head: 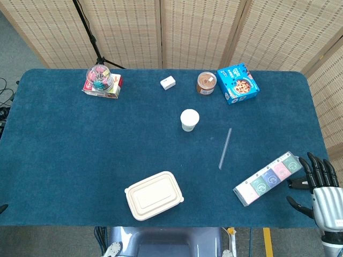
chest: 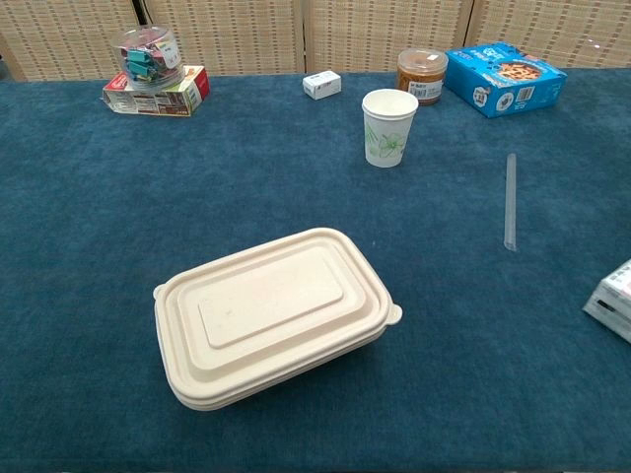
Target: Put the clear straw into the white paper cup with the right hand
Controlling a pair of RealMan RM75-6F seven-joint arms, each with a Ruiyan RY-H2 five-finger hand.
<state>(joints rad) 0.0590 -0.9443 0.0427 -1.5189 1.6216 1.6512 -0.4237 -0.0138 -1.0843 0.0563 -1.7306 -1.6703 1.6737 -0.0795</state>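
straw (head: 225,148): lies flat on the blue table (head: 80,160), right of centre — touched by nothing
straw axis: long axis runs near to far, the far end tipped slightly right in the head view; in the chest view it looks almost straight away from the robot
cup (head: 189,120): upright, mouth open, standing left of the straw's far end and apart from it
room around straw: bare cloth on every side, widest toward the table's right edge
tray (head: 269,178): long box of coloured packs, near the straw's near end on its right, lying slantwise; only its corner shows in the chest view
right hand (head: 321,190): at the table's near right corner, just beside the tray's right end, fingers spread apart and holding nothing
left hand: only a dark fingertip seen, at the left edge of the head view
lidded box (head: 153,195): beige, shut, by the near edge, well left of the straw
far edge: clip jar on a flat carton (head: 102,84), small white box (head: 168,82), brown jar (head: 206,82), blue box (head: 237,83) — all well clear of the straw
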